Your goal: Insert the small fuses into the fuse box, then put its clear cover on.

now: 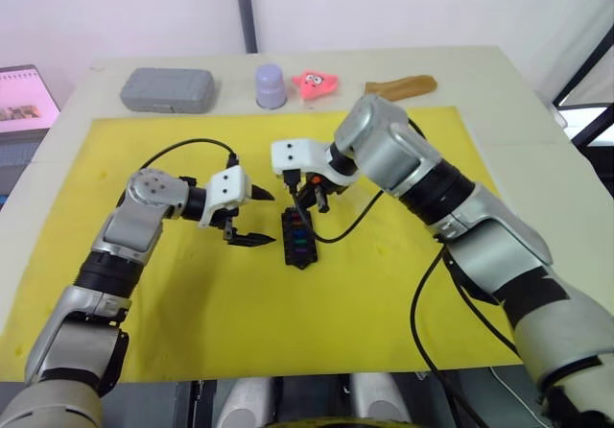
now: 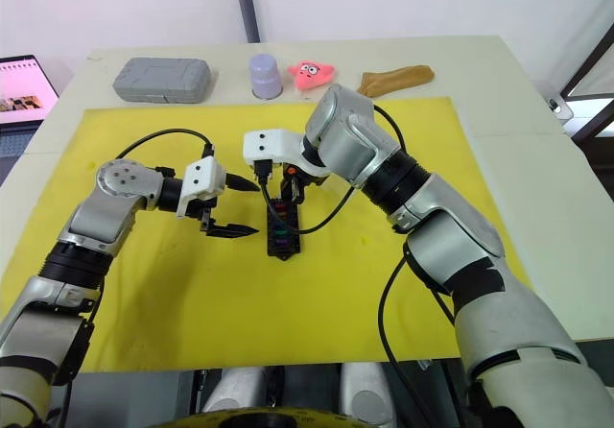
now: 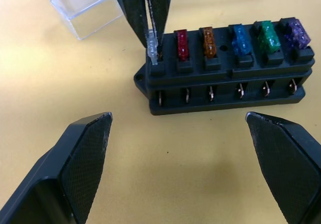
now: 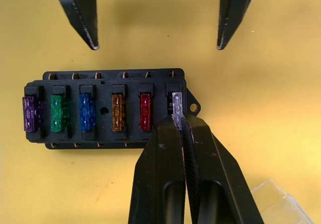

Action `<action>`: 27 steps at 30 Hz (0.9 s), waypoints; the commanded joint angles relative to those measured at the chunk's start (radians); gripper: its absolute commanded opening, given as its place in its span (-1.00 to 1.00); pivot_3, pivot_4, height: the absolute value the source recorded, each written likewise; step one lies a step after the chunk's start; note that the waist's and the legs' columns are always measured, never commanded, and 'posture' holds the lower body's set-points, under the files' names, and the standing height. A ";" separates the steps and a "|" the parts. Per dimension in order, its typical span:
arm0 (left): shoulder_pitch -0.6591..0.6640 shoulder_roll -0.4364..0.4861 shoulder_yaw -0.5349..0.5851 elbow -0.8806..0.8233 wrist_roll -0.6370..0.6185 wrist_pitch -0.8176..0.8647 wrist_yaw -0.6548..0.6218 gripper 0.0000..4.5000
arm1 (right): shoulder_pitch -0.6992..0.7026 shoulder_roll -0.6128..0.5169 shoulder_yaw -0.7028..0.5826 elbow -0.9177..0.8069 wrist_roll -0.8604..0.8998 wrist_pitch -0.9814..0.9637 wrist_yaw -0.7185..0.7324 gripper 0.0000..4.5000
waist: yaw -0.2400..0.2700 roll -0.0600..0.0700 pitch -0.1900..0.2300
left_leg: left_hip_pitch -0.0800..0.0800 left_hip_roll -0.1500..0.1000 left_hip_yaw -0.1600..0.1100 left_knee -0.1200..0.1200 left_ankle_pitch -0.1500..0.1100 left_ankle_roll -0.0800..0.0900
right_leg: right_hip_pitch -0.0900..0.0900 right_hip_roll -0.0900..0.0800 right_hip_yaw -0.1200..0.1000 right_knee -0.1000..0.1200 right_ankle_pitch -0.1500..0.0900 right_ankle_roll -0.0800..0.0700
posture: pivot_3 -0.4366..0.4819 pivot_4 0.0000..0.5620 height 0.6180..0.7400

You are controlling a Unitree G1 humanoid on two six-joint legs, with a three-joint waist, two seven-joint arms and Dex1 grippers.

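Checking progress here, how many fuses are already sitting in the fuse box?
5 seated in the fuse box: purple, green, blue, orange, red. A sixth, pale grey fuse, is pinched by the right gripper at the last slot.

No text, label or number is legible on anything here.

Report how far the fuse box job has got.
Done: five fuses sit in the fuse box: purple, green, blue, orange and red. In hand: the right gripper pinches the pale grey fuse at the last slot. The left gripper is open beside the box. Left: seat that fuse, then fit the clear cover, lying on the yellow mat.
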 commanded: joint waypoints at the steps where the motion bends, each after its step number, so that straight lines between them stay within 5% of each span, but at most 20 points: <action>1: 0.001 0.008 0.018 -0.039 -0.009 -0.004 0.004 1.00 | -0.021 0.007 0.012 -0.012 -0.003 0.002 0.015 -1.00 | 0.000 0.000 0.000 | 0.000 0.000 0.000 0.000 0.000 0.000 | 0.000 0.000 0.000 0.000 0.000 0.000 | -0.05 -0.47 1.00; 27: -0.003 0.007 0.013 -0.030 -0.005 -0.006 0.001 1.00 | 0.041 -0.015 0.015 -0.100 -0.031 0.004 -0.009 -1.00 | 0.000 0.000 0.000 | 0.000 0.000 0.000 0.000 0.000 0.000 | 0.000 0.000 0.000 0.000 0.000 0.000 | -0.05 -0.47 1.00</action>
